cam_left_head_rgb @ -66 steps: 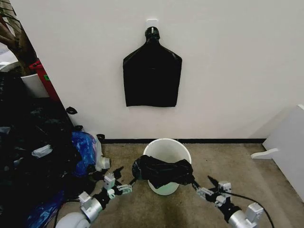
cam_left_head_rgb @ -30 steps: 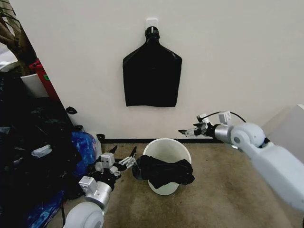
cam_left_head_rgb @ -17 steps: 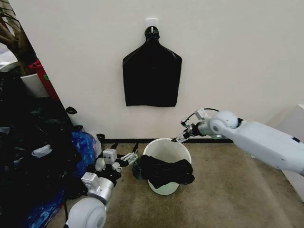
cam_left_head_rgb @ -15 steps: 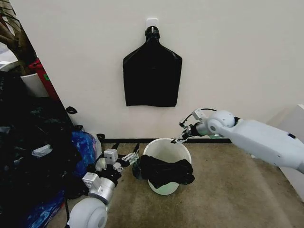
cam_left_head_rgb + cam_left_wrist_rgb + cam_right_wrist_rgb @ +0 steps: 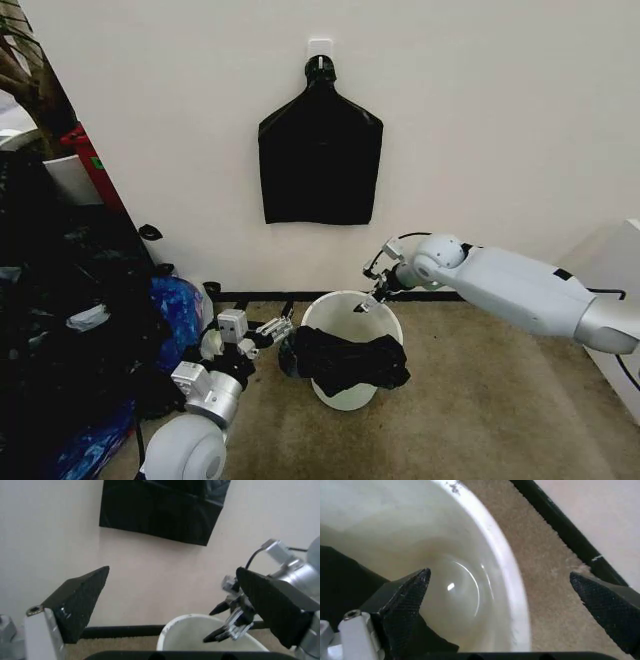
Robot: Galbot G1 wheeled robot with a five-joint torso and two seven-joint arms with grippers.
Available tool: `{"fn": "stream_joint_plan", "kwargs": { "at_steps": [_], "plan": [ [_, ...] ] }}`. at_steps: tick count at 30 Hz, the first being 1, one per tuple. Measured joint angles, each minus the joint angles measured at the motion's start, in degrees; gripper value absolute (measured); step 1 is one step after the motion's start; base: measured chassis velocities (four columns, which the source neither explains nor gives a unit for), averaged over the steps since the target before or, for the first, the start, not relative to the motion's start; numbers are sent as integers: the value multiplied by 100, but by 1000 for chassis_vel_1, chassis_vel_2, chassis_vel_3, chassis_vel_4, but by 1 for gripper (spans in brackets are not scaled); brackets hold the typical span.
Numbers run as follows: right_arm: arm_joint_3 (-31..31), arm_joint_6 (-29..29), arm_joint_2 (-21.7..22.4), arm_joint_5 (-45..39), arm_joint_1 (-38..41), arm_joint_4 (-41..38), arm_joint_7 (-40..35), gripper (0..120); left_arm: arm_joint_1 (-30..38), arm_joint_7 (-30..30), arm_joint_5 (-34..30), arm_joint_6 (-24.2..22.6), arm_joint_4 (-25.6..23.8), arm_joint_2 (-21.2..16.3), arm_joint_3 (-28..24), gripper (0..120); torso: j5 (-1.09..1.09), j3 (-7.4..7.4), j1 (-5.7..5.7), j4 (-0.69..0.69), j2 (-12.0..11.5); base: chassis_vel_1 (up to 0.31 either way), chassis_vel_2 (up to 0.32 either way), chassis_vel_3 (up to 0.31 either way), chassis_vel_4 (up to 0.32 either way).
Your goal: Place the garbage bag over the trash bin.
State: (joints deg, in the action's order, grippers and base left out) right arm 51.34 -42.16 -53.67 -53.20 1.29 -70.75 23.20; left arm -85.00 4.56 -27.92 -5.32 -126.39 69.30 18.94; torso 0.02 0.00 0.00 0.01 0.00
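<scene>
Over the trash bin (image 5: 352,306) far rim, right tool (image 5: 366,298) spread.

Smooth cream plastic trash bin (image 5: 352,312), crinkly black plastic garbage bag (image 5: 345,361), rough beige carpet floor (image 5: 480,400), matt white wall (image 5: 500,140)

1 garbage bag (image 5: 345,362) on the wall, 1 garbage bag on the trash bin, 1 trash bin (image 5: 352,305), 2 grippers: left gripper (image 5: 272,326), right gripper (image 5: 370,296)

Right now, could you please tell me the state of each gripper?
Left gripper: open, holding nothing, beside the garbage bag.
Right gripper: open, holding nothing, above the trash bin rim.
</scene>
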Motion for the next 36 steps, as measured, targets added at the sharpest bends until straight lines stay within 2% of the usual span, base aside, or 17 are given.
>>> {"fn": "stream_joint_plan", "kwargs": {
  "at_steps": [4,7,11,14,18,21,26,27,33,36],
  "plan": [
    [-16,1,-20,77,-81,51,-7,100,3,12,-10,-50,-67,-20,-2,100,-2,0,0,-1,0,0,0,0,0],
    [-16,1,-11,92,-122,59,-23,94,-15,27,-20,-67,-125,-21,14,100,-3,0,0,-2,0,0,0,0,0],
    [-72,2,-54,24,-195,119,-108,76,-36,37,-21,-72,-183,3,11,100,-3,0,0,-1,0,0,0,0,0],
    [-96,2,-74,-7,-229,129,-144,71,-42,41,-21,-82,-214,14,5,100,-2,0,0,-1,0,0,0,0,0],
    [-131,2,-99,-76,-277,112,-242,51,-44,50,-21,-95,-256,17,5,100,-2,0,0,-1,0,0,0,0,0],
    [-137,2,-105,-87,-283,100,-259,44,-47,54,-20,-97,-276,17,5,100,-3,0,0,-1,0,0,0,0,0],
    [-166,2,-101,-76,-326,30,-266,22,-38,59,-20,-103,-296,41,-2,100,-3,0,0,-1,0,0,0,0,0],
    [-166,2,-101,-76,-326,30,-266,22,-38,59,-20,-103,-296,41,-2,100,-3,0,0,-1,0,0,0,0,0],
    [-325,2,-19,42,-433,-101,-293,2,-19,59,20,-103,-303,51,-36,100,-2,0,0,-1,0,0,0,0,0],
    [-375,2,108,42,-417,-191,-339,0,-17,59,21,-99,-322,77,-45,100,-1,0,0,0,0,0,0,0,0]
  ]
}}
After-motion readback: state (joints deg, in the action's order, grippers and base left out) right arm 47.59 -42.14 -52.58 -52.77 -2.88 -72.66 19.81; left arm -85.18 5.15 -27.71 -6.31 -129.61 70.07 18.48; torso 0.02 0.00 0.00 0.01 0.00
